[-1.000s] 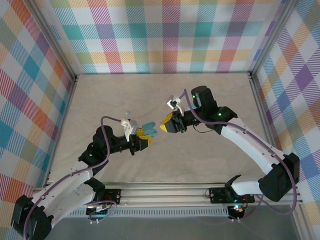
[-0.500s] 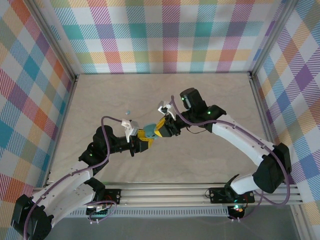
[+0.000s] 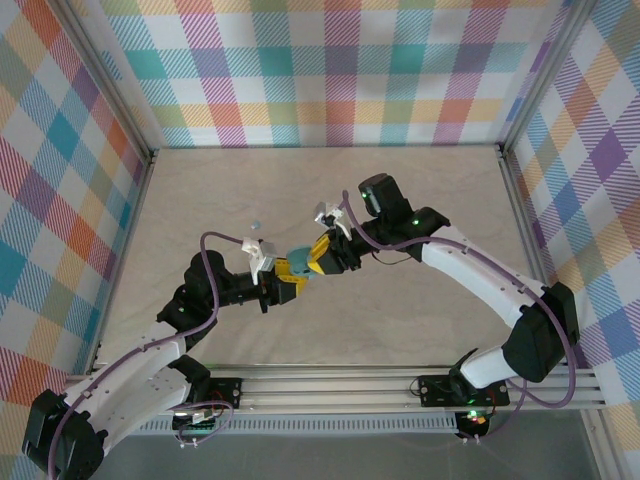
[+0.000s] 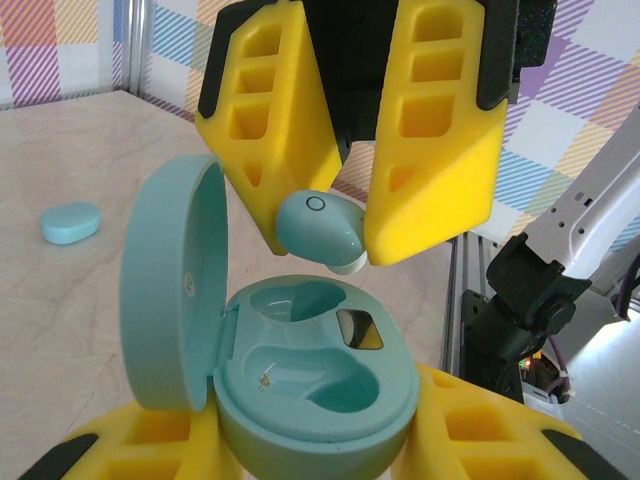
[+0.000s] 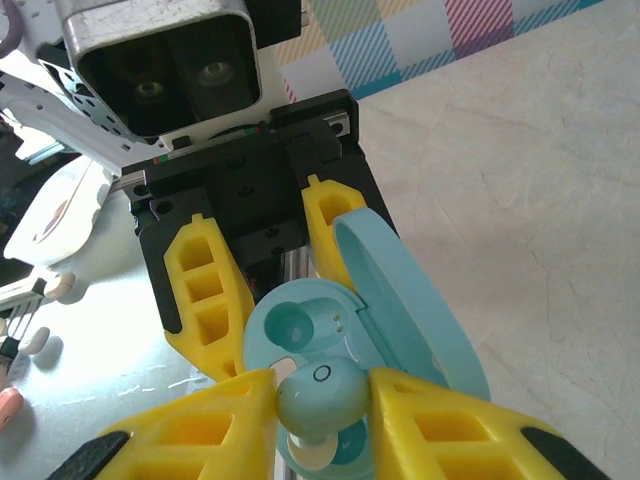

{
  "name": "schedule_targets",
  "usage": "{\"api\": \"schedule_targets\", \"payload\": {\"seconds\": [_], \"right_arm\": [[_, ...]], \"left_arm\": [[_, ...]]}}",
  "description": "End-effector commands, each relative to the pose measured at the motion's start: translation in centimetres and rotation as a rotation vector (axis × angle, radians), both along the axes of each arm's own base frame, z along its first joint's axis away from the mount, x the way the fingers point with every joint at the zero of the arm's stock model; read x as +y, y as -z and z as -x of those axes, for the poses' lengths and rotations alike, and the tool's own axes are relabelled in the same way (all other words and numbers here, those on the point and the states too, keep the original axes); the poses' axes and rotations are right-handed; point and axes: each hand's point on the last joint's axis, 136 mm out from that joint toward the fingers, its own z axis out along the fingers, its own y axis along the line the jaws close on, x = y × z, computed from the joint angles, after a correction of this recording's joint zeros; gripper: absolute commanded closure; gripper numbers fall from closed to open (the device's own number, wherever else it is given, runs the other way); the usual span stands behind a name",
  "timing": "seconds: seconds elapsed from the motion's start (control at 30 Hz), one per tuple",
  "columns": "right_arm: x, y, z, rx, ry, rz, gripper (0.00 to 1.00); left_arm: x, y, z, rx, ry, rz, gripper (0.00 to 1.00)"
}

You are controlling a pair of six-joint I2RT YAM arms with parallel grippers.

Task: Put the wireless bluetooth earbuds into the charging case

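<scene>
My left gripper (image 3: 287, 283) is shut on the base of the pale blue charging case (image 4: 320, 375). The case's lid (image 4: 170, 290) stands open to the left, and both pockets look bare. My right gripper (image 3: 322, 258) holds one of the wireless bluetooth earbuds (image 4: 318, 230), which hangs just above the case's far pocket without touching it. The right wrist view has the same earbud (image 5: 322, 395) pinched between the yellow fingers (image 5: 215, 420) over the case (image 5: 295, 325). A second earbud (image 4: 70, 222) lies on the table to the left.
The loose earbud (image 3: 255, 224) lies on the beige table (image 3: 420, 190) behind the left gripper. Checkered walls (image 3: 330, 70) ring the table on three sides, with a metal rail (image 3: 330, 392) along the near edge.
My right gripper has swung left with the earbud, from apart from the case to just above it. It has hardly moved in the last half second. The left arm stays put.
</scene>
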Motion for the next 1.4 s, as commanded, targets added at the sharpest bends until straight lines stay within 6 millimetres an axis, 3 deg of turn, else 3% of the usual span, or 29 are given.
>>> {"api": "schedule_targets", "payload": {"seconds": [0.0, 0.3, 0.57, 0.73, 0.93, 1.17, 1.37], "right_arm": [[0.6, 0.1, 0.7, -0.034, -0.063, -0.026, 0.69], [0.8, 1.7, 0.9, -0.077, -0.064, 0.015, 0.69], [0.9, 1.3, 0.4, -0.071, -0.028, 0.025, 0.69], [0.3, 0.8, -2.3, 0.006, 0.137, 0.079, 0.64], [-2.5, 0.5, -5.4, 0.145, 0.318, 0.058, 0.64], [-4.9, -0.4, -8.5, 0.133, 0.491, 0.081, 0.62], [-8.5, -0.4, -13.0, 0.136, 0.737, 0.139, 0.58]], "left_arm": [[-0.3, -2.6, 0.5, -0.075, 0.043, 0.057, 0.86], [-0.3, -2.8, 0.5, -0.077, 0.044, 0.062, 0.86], [-0.2, -2.3, 0.1, -0.069, 0.022, 0.044, 0.86], [0.7, -0.6, -1.4, -0.055, -0.086, -0.023, 0.86], [1.1, 0.2, -1.9, -0.058, -0.126, -0.041, 0.86], [1.5, 0.4, -2.4, -0.074, -0.16, -0.053, 0.85], [1.8, 1.0, -2.6, -0.074, -0.181, -0.084, 0.85]]}}
